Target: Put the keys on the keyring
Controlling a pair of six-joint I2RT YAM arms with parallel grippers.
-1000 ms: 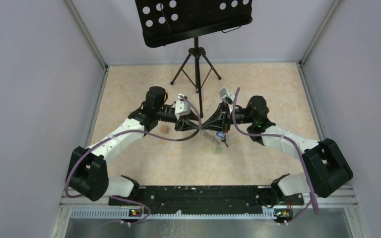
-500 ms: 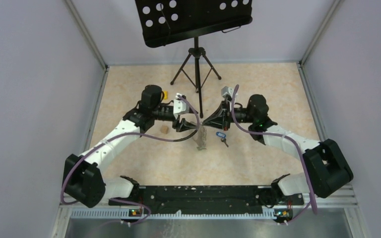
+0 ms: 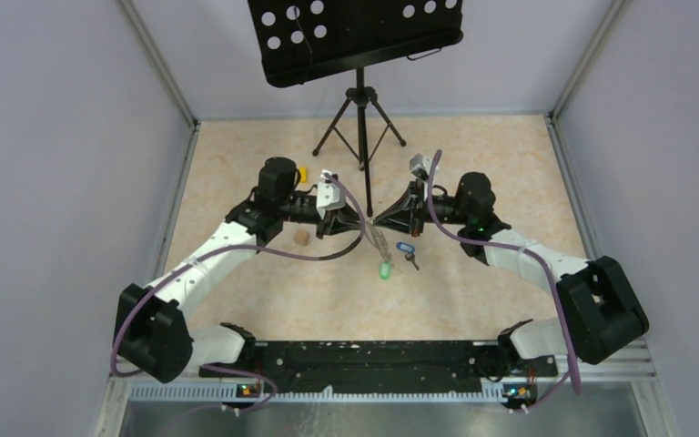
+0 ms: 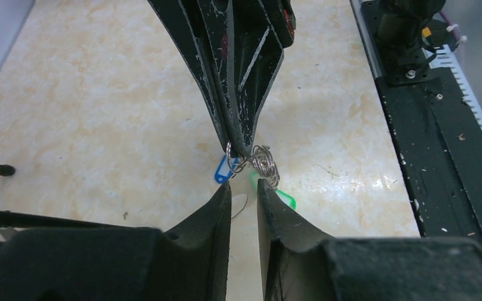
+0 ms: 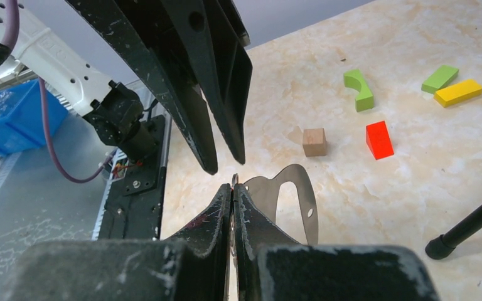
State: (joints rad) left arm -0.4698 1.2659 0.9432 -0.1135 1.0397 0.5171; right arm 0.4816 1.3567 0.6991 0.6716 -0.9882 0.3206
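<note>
Clamping the grey oval metal keyring [image 5: 307, 197], the right gripper [image 5: 233, 185] dangles the seemingly threaded green-tagged key [image 3: 384, 270]; the blue-tagged key [image 3: 405, 248] lies loose on the worktop [image 3: 264, 291], left gripper [image 4: 245, 185] slightly parted, empty

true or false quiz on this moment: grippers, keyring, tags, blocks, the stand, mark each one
1. The right gripper is shut on the keyring. True.
2. The left gripper is clamped tight. False: its jaws stand apart, with nothing between them.
3. The blue tag is close to the keyring. True.
4. The red block is stacked on the wooden cube. False: they lie side by side, apart.
5. The music stand has tipped over. False: it stands upright on its tripod.
</note>
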